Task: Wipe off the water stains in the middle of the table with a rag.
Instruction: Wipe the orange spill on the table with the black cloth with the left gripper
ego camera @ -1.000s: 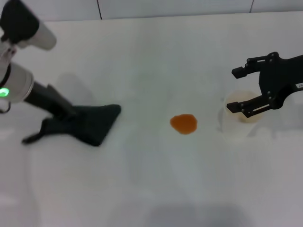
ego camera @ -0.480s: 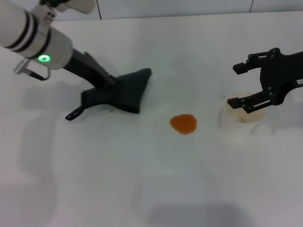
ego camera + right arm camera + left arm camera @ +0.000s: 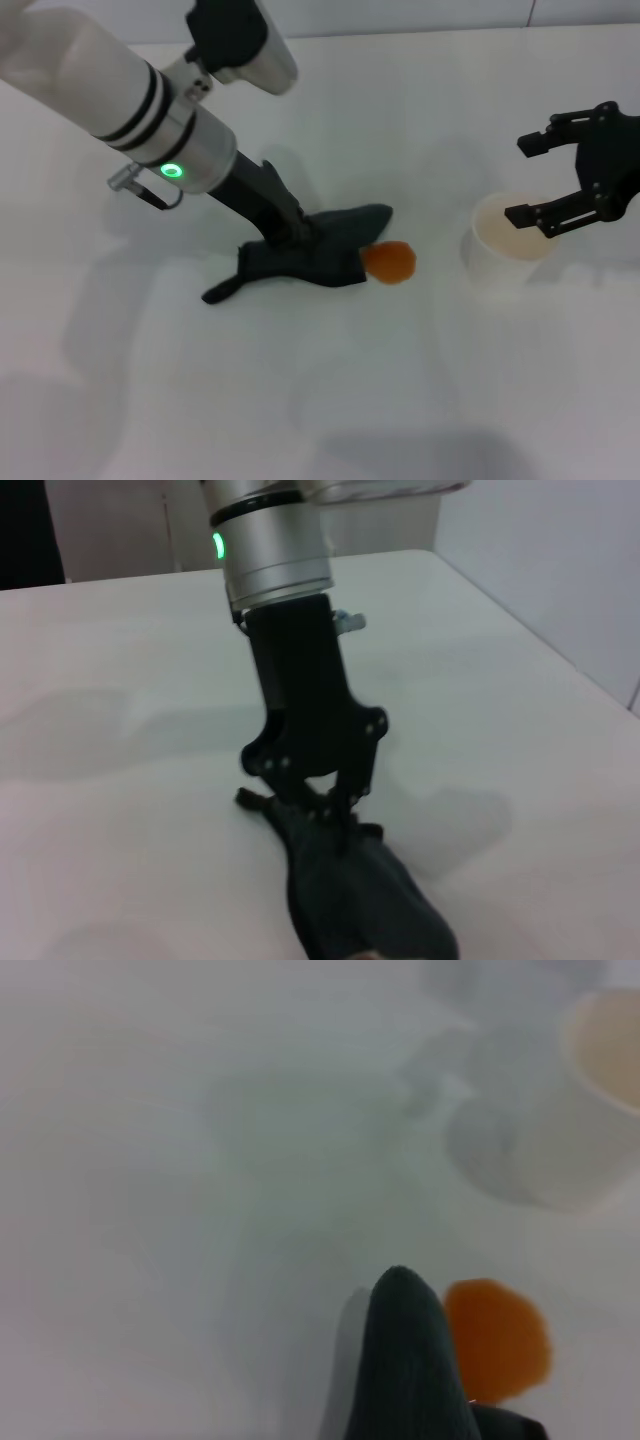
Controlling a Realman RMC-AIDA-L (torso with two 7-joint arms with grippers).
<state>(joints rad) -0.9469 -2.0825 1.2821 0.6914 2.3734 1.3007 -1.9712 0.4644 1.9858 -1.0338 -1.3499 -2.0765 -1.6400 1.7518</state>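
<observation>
Head view: one rag [image 3: 318, 256] touches one stain [image 3: 390, 262].

The dark green-black cloth rag [image 3: 310, 256] covers the left edge of the small orange-brown liquid blot [image 3: 390, 262]. In the left wrist view the rag [image 3: 408, 1360] is cut off at the frame edge, and the blot [image 3: 498, 1338] is blurred. The left tool [image 3: 330, 815] buries its fingertips in the rag's folds. In the head view, the right tool [image 3: 560, 180] is cropped by the frame edge.
</observation>
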